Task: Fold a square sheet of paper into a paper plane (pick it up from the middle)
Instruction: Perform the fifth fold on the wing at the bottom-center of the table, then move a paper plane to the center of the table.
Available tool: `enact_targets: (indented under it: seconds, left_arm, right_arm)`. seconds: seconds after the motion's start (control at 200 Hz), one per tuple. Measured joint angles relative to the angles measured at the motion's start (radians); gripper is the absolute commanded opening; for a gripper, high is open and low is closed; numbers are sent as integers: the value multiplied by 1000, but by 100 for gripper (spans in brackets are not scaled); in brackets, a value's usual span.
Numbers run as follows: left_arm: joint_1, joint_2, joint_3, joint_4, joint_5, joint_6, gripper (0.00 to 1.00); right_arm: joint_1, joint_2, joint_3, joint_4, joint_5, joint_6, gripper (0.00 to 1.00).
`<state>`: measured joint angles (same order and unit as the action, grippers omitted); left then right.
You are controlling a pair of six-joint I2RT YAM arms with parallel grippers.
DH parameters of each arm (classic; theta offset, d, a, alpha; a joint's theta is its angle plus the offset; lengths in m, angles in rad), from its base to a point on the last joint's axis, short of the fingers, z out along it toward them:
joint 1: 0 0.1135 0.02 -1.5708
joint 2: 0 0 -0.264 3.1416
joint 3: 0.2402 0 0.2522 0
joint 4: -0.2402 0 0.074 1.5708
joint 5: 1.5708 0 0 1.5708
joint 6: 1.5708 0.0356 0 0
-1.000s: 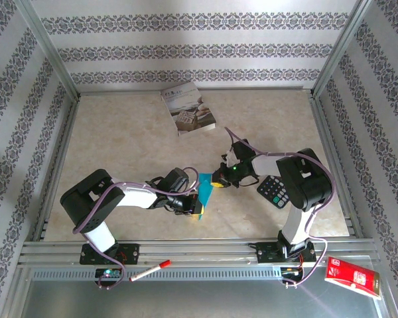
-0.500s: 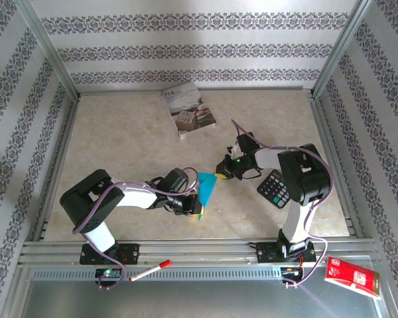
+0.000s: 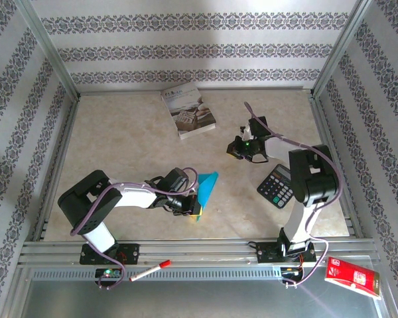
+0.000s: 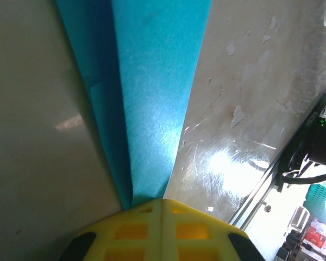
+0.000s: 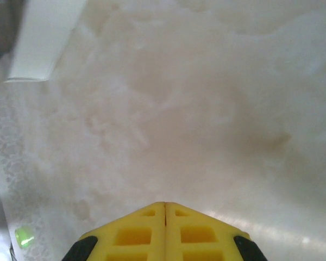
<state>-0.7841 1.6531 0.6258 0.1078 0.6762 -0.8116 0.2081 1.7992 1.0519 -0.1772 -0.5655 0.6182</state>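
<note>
Stretching low, left gripper (image 4: 163, 203) pinches 1 paper plane (image 4: 157, 109); right gripper (image 5: 164, 205), reaching forward, is clenched empty between 1 book (image 3: 188, 109) and 1 calculator (image 3: 276, 185).

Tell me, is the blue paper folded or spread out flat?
Folded. The paper plane shows as a narrow wedge with overlapping layers along a crease, one end pinched in the shut left tool.

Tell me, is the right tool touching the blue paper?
Apart. In the top view the right tool sits far from the blue paper, with bare table between them.
</note>
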Motion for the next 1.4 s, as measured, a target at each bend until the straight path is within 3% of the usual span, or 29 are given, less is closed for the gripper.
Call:
enact_targets:
  seconds: [0.115, 0.26, 0.43, 0.485, 0.615, 0.774, 1.139, 1.399]
  left_arm:
    - [0, -16, 16, -50, -24, -11, 20]
    - [14, -94, 37, -93, -63, -27, 31]
    - [171, -320, -8, -121, -152, -43, 37]
    - [236, -386, -33, -137, -188, -45, 38]
    - [362, -484, -64, -200, -247, -41, 40]
    - [425, -502, -64, -234, -260, -25, 41]
    - [426, -496, -86, -235, -224, -22, 42]
    - [426, -485, -92, -235, -205, -22, 42]
  right_arm:
    - [41, -144, -27, -42, 40, -33, 8]
    - [145, -347, -116, -111, 151, -60, 24]
    - [345, -525, -252, -195, 356, 5, 42]
    - [422, -536, -266, -214, 420, 31, 45]
    - [586, -481, -252, -231, 560, 98, 67]
    - [697, -306, -154, -247, 673, 151, 81]
    - [739, -55, 31, -311, 803, 165, 84]
    - [739, -22, 52, -366, 838, 169, 74]
